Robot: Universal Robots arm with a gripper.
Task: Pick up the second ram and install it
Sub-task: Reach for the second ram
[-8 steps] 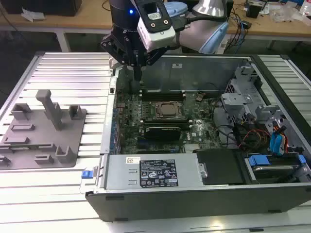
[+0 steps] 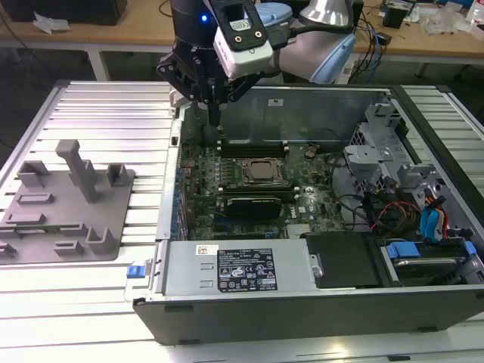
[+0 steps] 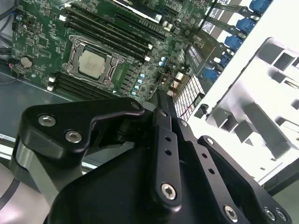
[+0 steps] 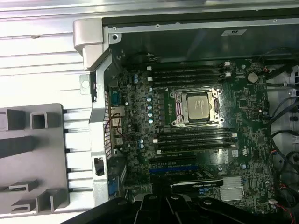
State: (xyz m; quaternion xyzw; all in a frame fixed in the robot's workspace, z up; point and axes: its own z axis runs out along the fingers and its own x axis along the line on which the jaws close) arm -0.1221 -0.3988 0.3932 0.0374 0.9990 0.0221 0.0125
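Closest in the exterior view sat the open computer case (image 2: 302, 310), the gripper (image 2: 214, 119) poised over its far corner; in the second wrist view its fingers (image 3: 163, 140) met, clenched, above the motherboard (image 3: 39, 46); in the first wrist view memory slots (image 4: 194, 138) flanked the processor (image 4: 196, 106), the ram stick's whereabouts unclear.

The case (image 2: 302, 310) is open on top, leaving a free drop onto the board (image 2: 310, 170). The pincer (image 2: 215, 119) hangs by the far wall. The drive cage (image 2: 378, 151) and cables (image 2: 370, 215) crowd the exterior view's right, and the power supply (image 2: 242, 268) blocks the near edge. The fixture (image 2: 68, 219) stands outside the case on the counter (image 2: 98, 106).
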